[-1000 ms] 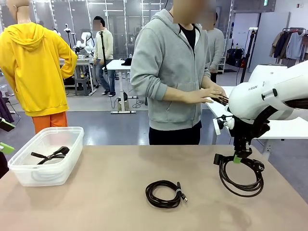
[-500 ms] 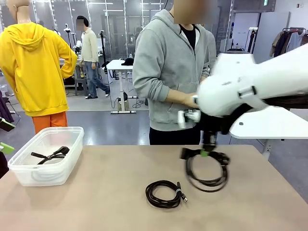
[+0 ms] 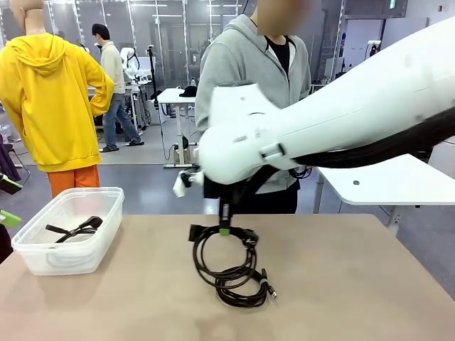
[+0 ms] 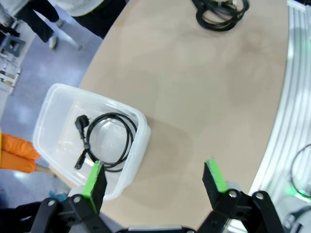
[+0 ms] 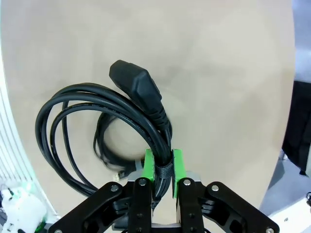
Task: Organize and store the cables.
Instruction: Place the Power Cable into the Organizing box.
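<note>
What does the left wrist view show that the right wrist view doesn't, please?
Left wrist view: the open left tool looking down on a clear bin with a stored cable coiled inside. Right wrist view: the right tool shut on the held cable at its strap, with the plug end close up. Both: the tan table and the loose cable lying on it.

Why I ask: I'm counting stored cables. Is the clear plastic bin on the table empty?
No, a coiled thin black cable lies inside the clear plastic bin, seen from the left wrist.
</note>
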You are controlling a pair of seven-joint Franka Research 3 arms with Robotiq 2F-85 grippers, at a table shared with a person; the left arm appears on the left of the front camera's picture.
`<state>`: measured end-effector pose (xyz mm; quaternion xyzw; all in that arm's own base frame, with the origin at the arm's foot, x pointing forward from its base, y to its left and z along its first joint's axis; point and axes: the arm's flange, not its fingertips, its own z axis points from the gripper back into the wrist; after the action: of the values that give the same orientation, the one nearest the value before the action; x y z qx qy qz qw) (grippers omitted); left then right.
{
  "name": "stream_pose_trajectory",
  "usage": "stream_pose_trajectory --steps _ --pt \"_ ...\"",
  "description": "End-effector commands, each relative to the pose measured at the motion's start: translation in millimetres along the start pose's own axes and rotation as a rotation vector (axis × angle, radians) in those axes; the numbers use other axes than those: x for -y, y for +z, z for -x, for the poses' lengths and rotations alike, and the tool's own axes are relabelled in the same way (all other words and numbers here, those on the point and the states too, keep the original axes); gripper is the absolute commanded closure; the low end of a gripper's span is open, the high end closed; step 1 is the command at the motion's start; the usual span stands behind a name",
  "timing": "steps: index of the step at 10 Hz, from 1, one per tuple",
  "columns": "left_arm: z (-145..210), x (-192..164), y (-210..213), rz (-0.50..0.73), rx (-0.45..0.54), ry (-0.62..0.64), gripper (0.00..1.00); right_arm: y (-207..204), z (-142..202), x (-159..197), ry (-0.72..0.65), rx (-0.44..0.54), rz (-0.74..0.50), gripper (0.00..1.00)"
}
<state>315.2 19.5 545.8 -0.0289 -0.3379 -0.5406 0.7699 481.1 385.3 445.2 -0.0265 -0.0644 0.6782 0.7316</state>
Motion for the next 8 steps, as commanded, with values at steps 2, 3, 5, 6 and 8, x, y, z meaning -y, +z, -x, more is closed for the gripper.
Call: stream_pose_trajectory --steps 2,3,5,6,8 --pt "-1.9 -1.7 -1.5 -0.011 0.002 0.016 0.0 -7.6 -44.7 10.9 -0.036 -0.025 -0.003 0.82" --pt "-1.9 -1.7 -1.5 -0.011 0.002 0.016 0.0 -10.3 -54.3 7.1 -0.044 0.0 -0.005 0.82" --pt "-1.9 -1.7 -1.5 -0.011 0.002 0.016 0.0 -33.5 -76.5 1.0 -0.044 0.017 -0.037 0.82" --pt "-1.9 -1.7 -1.5 -0.011 0.002 0.016 0.0 -46.0 -85.7 -1.9 -0.073 0.023 -0.02 0.82" --pt "-1.9 -1.7 -1.5 -0.011 0.002 0.016 0.0 -71.7 -96.7 -8.5 -0.053 0.051 -0.018 0.82"
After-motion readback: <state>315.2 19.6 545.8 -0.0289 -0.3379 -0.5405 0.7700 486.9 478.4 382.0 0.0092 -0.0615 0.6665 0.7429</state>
